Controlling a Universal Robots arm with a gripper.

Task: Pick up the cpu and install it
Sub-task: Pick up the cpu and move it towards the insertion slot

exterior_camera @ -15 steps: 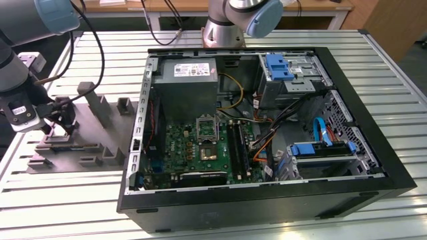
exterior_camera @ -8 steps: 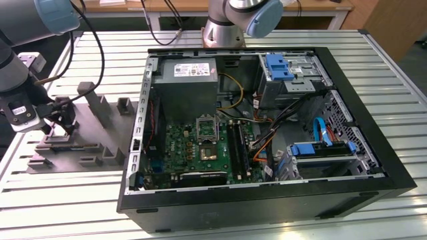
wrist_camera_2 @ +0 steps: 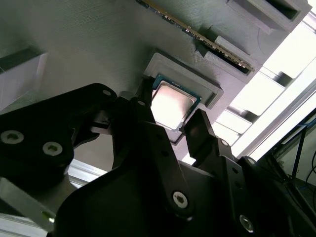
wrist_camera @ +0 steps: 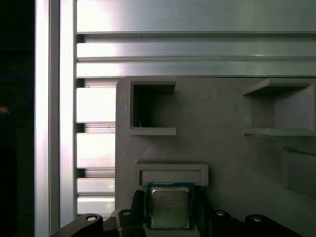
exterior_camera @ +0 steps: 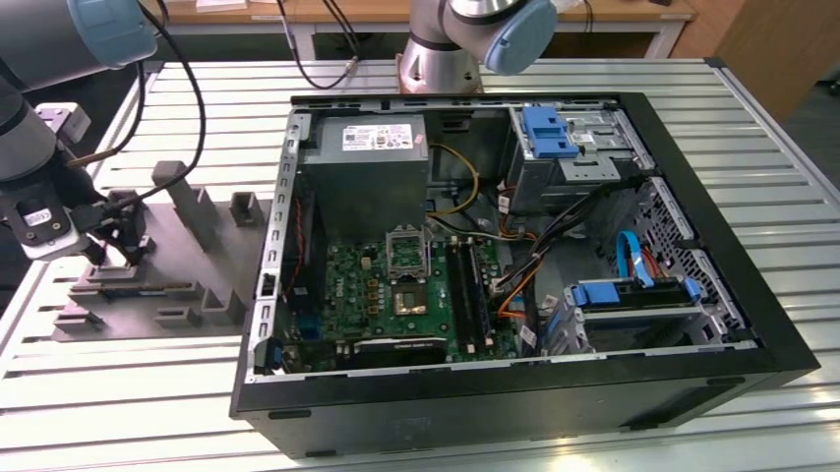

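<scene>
The grey tray (exterior_camera: 197, 320) is where the work is. The arm (exterior_camera: 27, 147) holds the gripper (exterior_camera: 116, 241) low over it, and in both wrist views the gripper (wrist_camera_2: 170, 112) (wrist_camera: 170, 203) sits astride the cpu (wrist_camera_2: 171, 103) (wrist_camera: 170, 210). The chip lies flat with its metal top up, directly beneath the gripper, tucked against the raised pocket wall (wrist_camera: 171, 174) of the tray. I cannot tell whether the gripper is already pinching the chip or only bracketing it.

To my eye the grip wants to be square on two opposite edges and no harder than needed. The lift should go straight up and level, so the chip clears the pocket wall without catching or tipping.

Around it, the slatted desk (exterior_camera: 132, 413) carries everything. The open computer case (exterior_camera: 525, 398) stands well apart from the gripper, toward the exterior view's right, with the motherboard (exterior_camera: 381, 295) on its floor. The metal-framed socket (exterior_camera: 407, 251) sits on the part of the board nearer the power supply (exterior_camera: 368, 157).

The case's rim stands up between the gripper and that socket. Loose cables (exterior_camera: 525, 265) run near the far side of the board. A black cable (exterior_camera: 184, 98) hangs down from the arm above the tray.

Closer in, the tray's upright blocks (exterior_camera: 184, 197) rise beside the gripper. What looks like a memory module (wrist_camera_2: 197, 35) stands on edge just beyond the pocket.
</scene>
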